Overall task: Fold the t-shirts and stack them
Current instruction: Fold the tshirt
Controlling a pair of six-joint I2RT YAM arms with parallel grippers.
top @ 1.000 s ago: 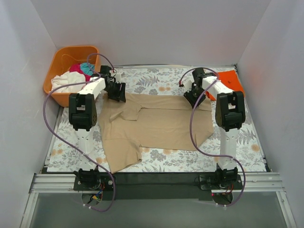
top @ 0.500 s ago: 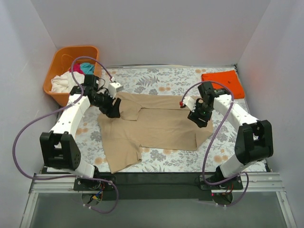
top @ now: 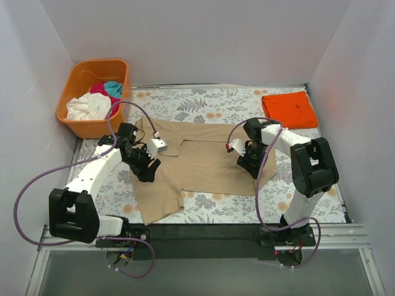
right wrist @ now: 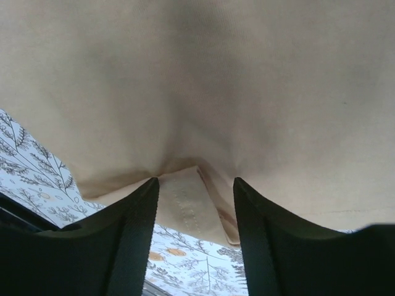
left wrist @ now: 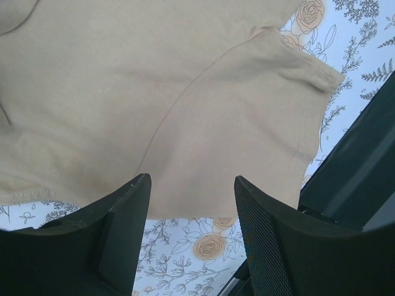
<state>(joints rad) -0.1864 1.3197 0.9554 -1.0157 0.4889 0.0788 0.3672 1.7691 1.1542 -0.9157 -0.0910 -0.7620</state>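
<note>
The large tan-beige t-shirt (top: 203,157) lies spread on the floral tablecloth, one sleeve pointing toward the near-left. My left gripper (top: 147,171) is open low over its left side; in the left wrist view (left wrist: 191,185) the shirt (left wrist: 154,92) edge lies just ahead of the open jaws. My right gripper (top: 252,166) is open at the shirt's right part; in the right wrist view (right wrist: 195,185) a folded hem (right wrist: 191,203) sits between the jaws. The bright orange t-shirt (top: 289,109) lies folded at the far right.
The rigid orange basket (top: 99,62) stands at the far left with white (top: 86,108), magenta (top: 100,89) and teal (top: 114,88) shirts inside. The black table edge (left wrist: 364,160) shows near the left gripper. White walls close in three sides.
Both arms have swung from the shirt's far edge toward me. The left gripper now sits over the left side, the right gripper lower on the right part.
</note>
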